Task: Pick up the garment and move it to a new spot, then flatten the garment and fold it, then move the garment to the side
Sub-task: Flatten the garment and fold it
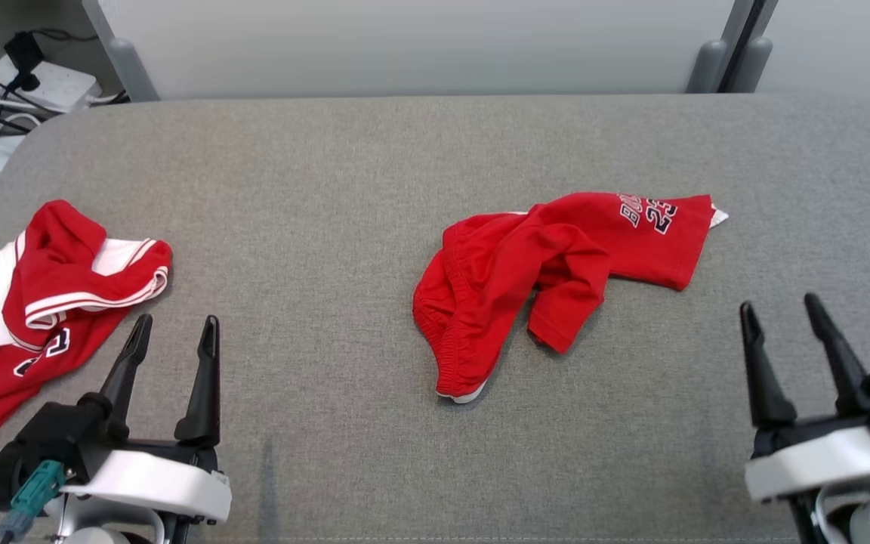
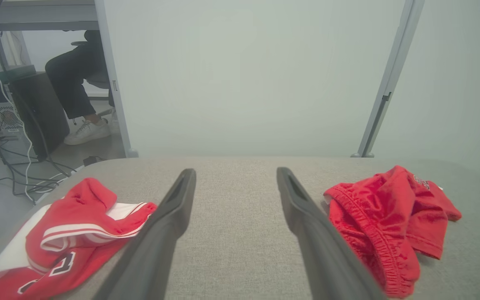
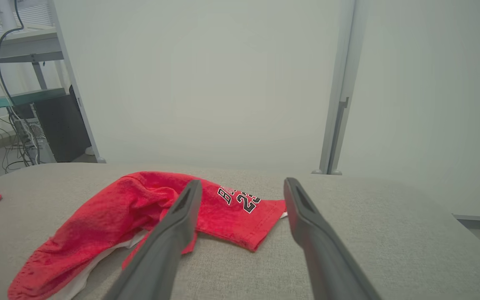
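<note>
A crumpled red garment [image 1: 548, 279] with an elastic waistband and printed lettering lies in the middle of the grey fabric table [image 1: 329, 189]. My right gripper [image 1: 778, 304] is open and empty at the front right, a short way right of that garment. In the right wrist view the garment [image 3: 111, 212] lies ahead and to the left of the right gripper [image 3: 243, 183]. My left gripper [image 1: 176, 325] is open and empty at the front left. In the left wrist view the left gripper [image 2: 236, 171] points between the garment [image 2: 390, 216] and a second one.
A second red and white garment [image 1: 50, 302] lies bunched at the table's left edge, just left of my left gripper. White partition panels [image 1: 405, 45] stand behind the table. Cables and a power strip [image 1: 35, 83] lie beyond the far left corner. A seated person's legs [image 2: 77, 83] show past the partition.
</note>
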`<state>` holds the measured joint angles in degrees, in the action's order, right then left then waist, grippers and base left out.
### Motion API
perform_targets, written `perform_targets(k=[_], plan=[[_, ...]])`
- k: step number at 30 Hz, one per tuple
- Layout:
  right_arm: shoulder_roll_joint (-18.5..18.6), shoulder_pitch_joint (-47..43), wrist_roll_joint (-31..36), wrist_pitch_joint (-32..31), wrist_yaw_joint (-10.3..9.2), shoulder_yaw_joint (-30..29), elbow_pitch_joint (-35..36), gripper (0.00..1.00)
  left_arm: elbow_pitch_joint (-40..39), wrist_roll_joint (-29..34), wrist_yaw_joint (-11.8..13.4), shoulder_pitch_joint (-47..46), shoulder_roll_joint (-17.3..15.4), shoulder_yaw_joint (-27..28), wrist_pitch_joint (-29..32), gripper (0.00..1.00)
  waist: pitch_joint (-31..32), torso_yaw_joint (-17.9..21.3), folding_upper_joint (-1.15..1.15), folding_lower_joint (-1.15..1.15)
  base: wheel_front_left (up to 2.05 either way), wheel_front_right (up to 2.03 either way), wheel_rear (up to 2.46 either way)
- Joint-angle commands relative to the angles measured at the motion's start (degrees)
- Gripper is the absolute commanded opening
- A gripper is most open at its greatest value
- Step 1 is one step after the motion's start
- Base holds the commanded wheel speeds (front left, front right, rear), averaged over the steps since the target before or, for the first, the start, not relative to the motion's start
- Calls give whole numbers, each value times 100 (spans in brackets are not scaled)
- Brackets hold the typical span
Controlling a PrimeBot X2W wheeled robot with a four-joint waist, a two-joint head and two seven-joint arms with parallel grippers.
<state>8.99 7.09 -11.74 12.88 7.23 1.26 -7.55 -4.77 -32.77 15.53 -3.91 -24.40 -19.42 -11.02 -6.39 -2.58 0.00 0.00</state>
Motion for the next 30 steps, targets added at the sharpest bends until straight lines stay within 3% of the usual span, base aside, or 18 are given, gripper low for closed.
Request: perform_targets(k=[1,15,30], plan=[[-48,-189,102,-80,25,143,314,100,-132,15,67,-91,-175,258,12,100,120,28,0,0,0,0,0],[-433,-1216,285,-461,25,238,933,100,-105,-53,120,204,-311,320,27,100,456,112,0,0,0,0,0],[-521,-1241,247,-539,25,225,1121,100,-194,-70,167,220,-347,300,47,100,406,73,0,0,0,0,0]])
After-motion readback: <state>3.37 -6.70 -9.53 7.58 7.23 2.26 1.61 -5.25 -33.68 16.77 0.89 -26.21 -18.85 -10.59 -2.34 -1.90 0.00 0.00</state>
